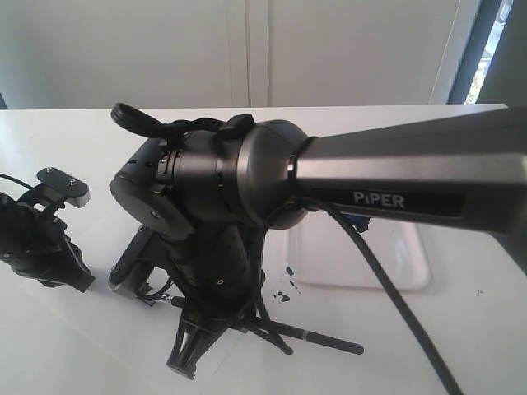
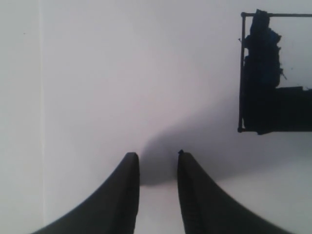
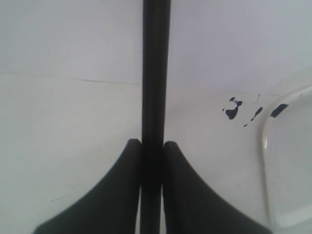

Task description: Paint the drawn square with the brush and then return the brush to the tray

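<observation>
Where the right gripper (image 3: 152, 144) closes, a single brush (image 3: 156, 73) is pinched by its black handle between the two fingers, which are pressed against it from both sides. In the exterior view the brush is seen low over the table (image 1: 74, 140), just on the camera's side of the tray (image 1: 395, 263). Its long axis is nearly level and runs from the gripper toward the right of that view. The end shown there is plain black handle, and the bristle end is hidden behind the right arm (image 1: 395, 177).

One tray is counted, glossy white, with a handful of dark blue splashes (image 3: 233, 109) scattered on the surface just outside its corner. One drawn square (image 2: 261, 58) is seen in the left wrist view, its thin black outline largely smeared with dark blue.

Two grippers are counted. The left gripper (image 2: 156, 156) is seen with its fingers spread and nothing between them, over blank white paper (image 2: 122, 73).

The table is white, and pale wall panels (image 1: 247, 49) are seen behind it, with a strip of window (image 1: 494, 41) at the far right.
</observation>
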